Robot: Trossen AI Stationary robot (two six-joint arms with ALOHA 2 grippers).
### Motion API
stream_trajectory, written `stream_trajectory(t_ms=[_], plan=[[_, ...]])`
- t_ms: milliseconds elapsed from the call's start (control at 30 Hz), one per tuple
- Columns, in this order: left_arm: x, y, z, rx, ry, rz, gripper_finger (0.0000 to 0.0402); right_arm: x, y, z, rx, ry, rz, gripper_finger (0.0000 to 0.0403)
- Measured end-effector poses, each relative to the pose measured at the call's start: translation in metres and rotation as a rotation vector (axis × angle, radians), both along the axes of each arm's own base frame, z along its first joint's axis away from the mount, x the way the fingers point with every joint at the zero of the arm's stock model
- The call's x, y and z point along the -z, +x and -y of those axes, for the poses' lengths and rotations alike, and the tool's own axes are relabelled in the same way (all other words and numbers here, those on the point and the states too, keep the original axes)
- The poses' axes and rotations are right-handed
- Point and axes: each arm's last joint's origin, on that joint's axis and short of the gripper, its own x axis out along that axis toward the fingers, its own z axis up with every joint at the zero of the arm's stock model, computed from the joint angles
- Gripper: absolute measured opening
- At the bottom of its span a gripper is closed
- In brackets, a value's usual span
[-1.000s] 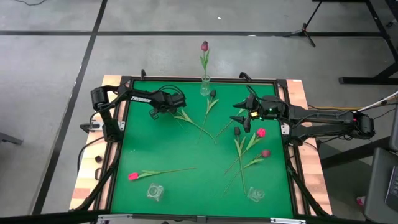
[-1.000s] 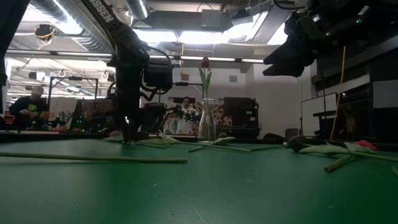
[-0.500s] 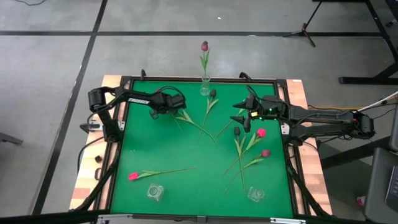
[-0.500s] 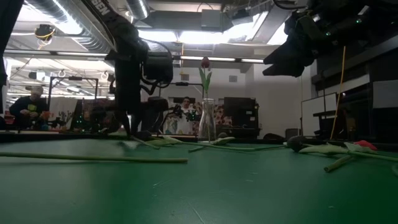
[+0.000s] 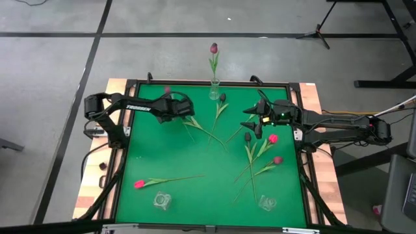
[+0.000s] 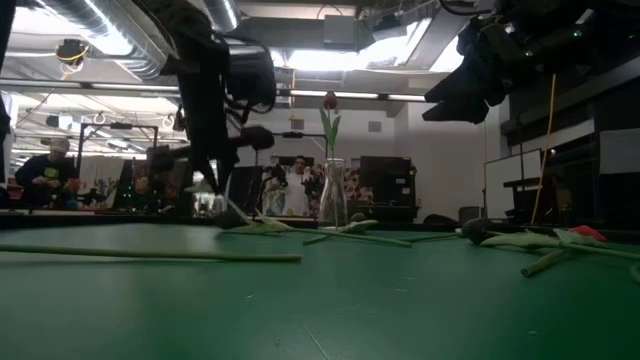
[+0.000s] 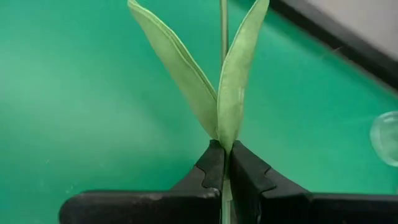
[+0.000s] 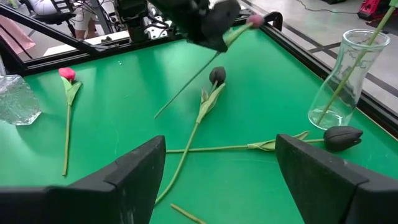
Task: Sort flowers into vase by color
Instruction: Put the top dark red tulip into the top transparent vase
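I am lifting a light, floppy pink tulip (image 5: 168, 90) | left gripper (image 7: 222, 163) pinching its stem at the leaves, left of the vase (image 5: 214, 90) | right gripper (image 8: 219, 177) spread, waiting.

- Left arm (image 5: 133, 104): dark, slim links, white lettering along the forearm, upper left of the high view.
- Right arm (image 5: 338, 123): dark, jointed, with small green lights near the wrist, right of centre.
- Left gripper (image 7: 225, 171): two black, angular moulded fingers.
- Right gripper (image 8: 221, 177): two broad, matte black fingers.
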Motion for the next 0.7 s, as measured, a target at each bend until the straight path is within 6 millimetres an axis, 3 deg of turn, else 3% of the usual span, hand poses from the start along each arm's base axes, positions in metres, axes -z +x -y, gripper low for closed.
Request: stream_trajectory(t_ms=[300, 700], plan=[[-0.048, -0.003, 0.017, 0.066, 0.278, 0.102, 0.0007, 0.0, 0.0, 0.0, 0.0, -0.001, 0.003, 0.0303], [-0.116, 0.031, 0.03, 0.16, 0.787, 0.181, 0.0007, 0.0, 0.0, 0.0, 0.004, 0.01, 0.004, 0.0303]])
